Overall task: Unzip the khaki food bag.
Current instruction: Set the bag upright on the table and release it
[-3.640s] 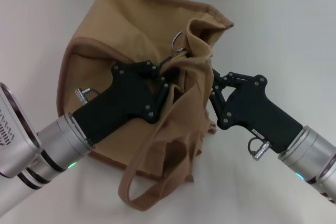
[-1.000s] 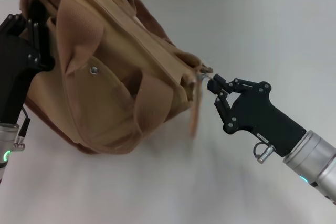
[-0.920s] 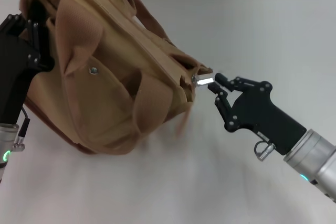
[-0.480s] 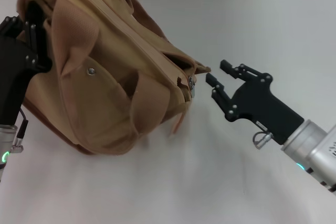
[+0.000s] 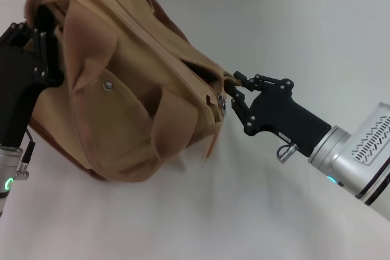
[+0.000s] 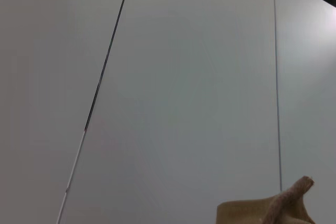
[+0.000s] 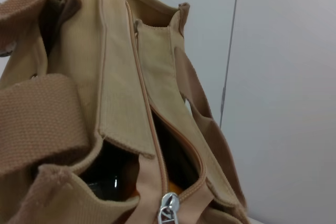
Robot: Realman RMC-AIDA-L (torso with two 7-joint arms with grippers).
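Khaki food bag (image 5: pixel 122 89) lies tilted, zipper (image 7: pixel 169 209) partly open.

2 matte-black screw-studded tools (image 5: pixel 234 92) on ribbed silver wrists with green lights, small metal connectors.

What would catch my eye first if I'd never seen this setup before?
The big khaki food bag, tipped on the white table at the left, dominates. The black right gripper reaches its near end by the silver zipper pull, while the left gripper holds the bag's far side.
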